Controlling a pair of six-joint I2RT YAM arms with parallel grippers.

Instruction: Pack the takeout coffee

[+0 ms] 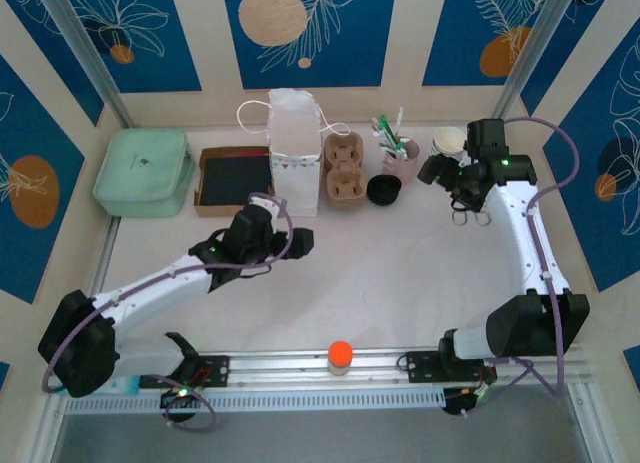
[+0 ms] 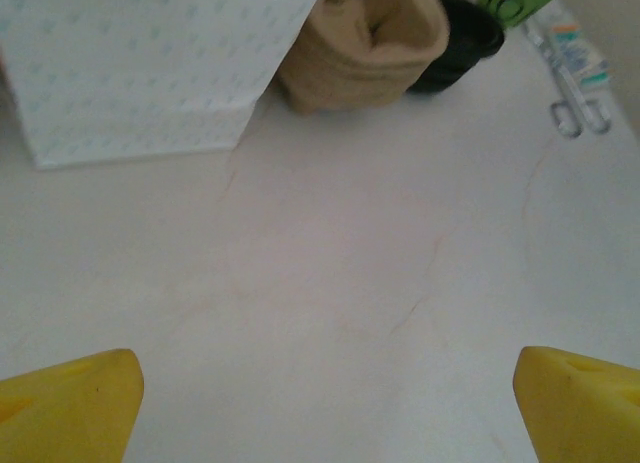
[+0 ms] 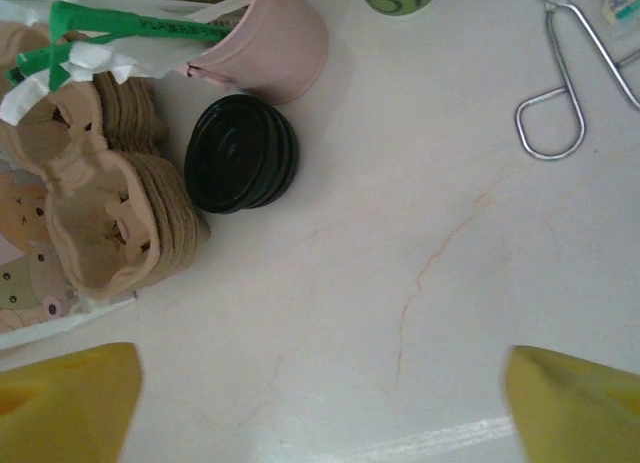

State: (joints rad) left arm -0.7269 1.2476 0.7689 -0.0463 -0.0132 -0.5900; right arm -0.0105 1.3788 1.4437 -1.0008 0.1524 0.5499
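Your big stuff lines the back of the table [image 1: 400,273]. The white paper bag [image 1: 292,148] stands upright, I'd guess so a cup can drop straight in, and the pulp carrier [image 1: 343,170] sits right beside it. Then there's the pink cup of stirrers [image 1: 400,161] and a stack of black lids [image 3: 240,153] just beside the carrier. For the takeout coffee, the best match is the green cup [image 1: 449,143] at the back right, near your right gripper [image 3: 322,408], but its top looks pale so I can't tell if it's lidded. That claw and the left gripper [image 2: 330,403] are both spread wide over bare table, gripping nothing
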